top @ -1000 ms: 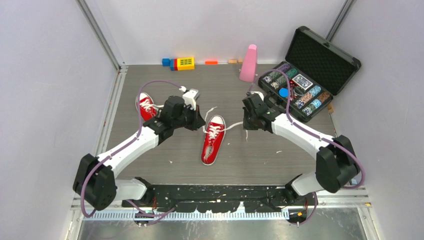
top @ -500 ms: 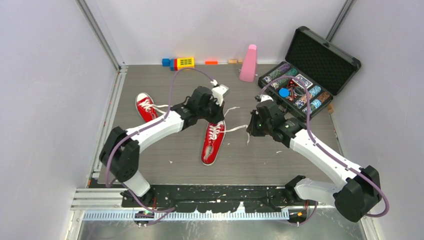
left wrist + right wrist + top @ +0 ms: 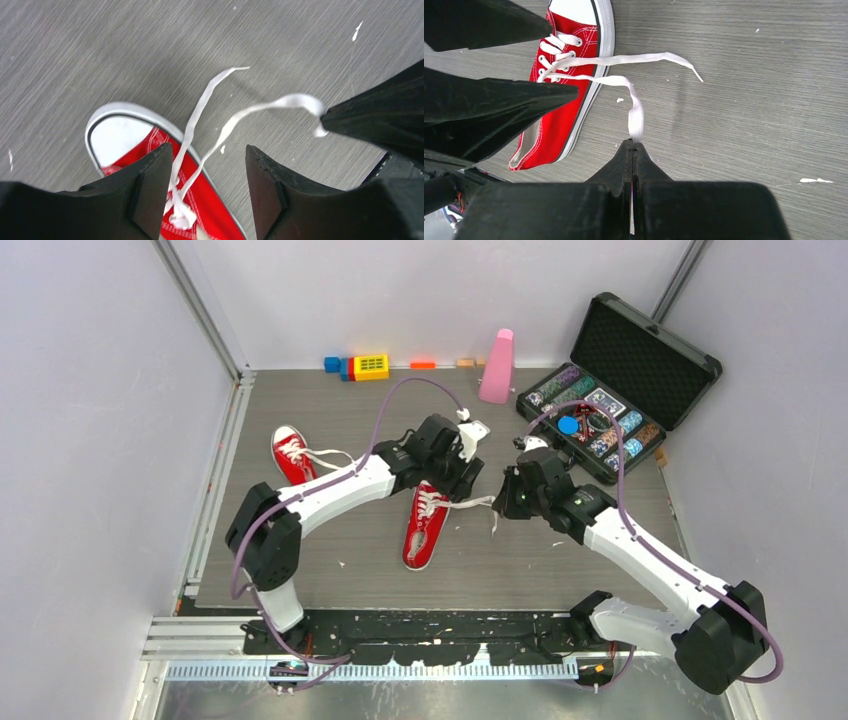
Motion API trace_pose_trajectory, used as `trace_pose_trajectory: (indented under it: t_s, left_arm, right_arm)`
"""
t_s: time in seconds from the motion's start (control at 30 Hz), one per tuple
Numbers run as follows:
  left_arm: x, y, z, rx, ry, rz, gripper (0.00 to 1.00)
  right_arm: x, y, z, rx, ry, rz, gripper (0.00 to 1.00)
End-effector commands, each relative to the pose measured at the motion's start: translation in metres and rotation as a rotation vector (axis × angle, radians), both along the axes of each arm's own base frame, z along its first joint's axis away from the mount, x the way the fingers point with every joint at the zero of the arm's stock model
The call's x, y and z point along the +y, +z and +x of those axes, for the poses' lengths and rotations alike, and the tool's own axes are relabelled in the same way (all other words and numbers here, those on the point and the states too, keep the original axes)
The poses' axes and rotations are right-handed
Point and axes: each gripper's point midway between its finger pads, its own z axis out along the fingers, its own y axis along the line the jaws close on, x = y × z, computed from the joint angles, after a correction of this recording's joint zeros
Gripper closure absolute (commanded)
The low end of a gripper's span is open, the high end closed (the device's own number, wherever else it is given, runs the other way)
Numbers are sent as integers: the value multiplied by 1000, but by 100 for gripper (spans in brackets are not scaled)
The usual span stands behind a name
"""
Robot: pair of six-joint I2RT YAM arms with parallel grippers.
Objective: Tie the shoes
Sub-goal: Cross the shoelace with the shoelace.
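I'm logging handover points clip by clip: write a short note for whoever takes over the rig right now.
Left claw: open, holding nothing, hovering over the middle shoe, whose laces run up through its gap.
Right claw: shut on one lace, drawn out to the side of that shoe.
Other lace: lies loose beside the shoe.
Second shoe: far left, laces loose, no claw near it.
Done: no knot or bow visible on either shoe.
Left: tie both.
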Motion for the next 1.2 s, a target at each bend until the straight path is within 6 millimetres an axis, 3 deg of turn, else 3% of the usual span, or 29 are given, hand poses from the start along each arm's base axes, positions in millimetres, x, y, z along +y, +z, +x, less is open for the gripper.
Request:
trace_pose_trajectory:
  t_s: [0.0,0.17,0.37,0.6,0.83,1.03,1.17]
  left_arm:
    - [34,27,-6,-53,54,14,41]
    - [57,18,-17,24,74,1,47]
    - [54,-6,-32,120,12,-20,53]
    - [53,-21,-30,148,14,-7,54]
    - [56,-40,-25,181,41,46,67]
    - [66,-44,-17,180,87,71,69]
    - [69,-40,-18,174,86,68,83]
  right_arm:
    - [10,5,4,-8,11,57,100]
    - [13,9,6,-18,20,64,100]
    - [12,19,25,-45,9,3,100]
    - [18,21,43,-27,2,-39,100]
    - [27,21,50,-20,11,-25,100]
    - [28,19,53,-19,8,-31,100]
    - [28,18,56,-21,6,-37,100]
